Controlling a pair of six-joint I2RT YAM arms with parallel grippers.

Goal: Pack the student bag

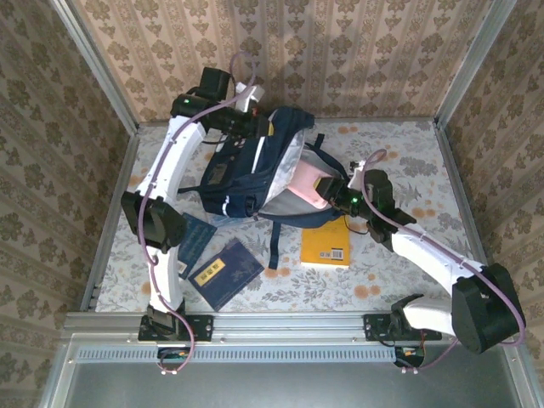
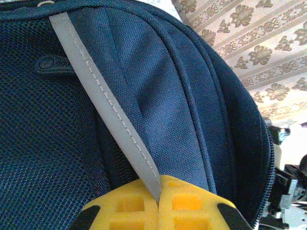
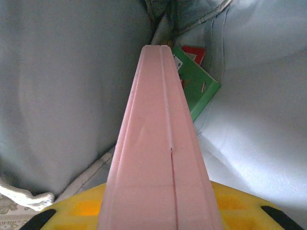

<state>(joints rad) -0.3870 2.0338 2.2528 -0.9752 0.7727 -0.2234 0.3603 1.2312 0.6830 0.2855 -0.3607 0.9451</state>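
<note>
Grey webbing strip (image 2: 108, 108) of the large navy fabric backpack (image 1: 246, 161) is pinched in the closed left end effector (image 2: 158, 203), while the right end effector (image 1: 330, 184), at the bag's open mouth on the table (image 1: 408, 161), clamps a flat pink plastic case.
</note>
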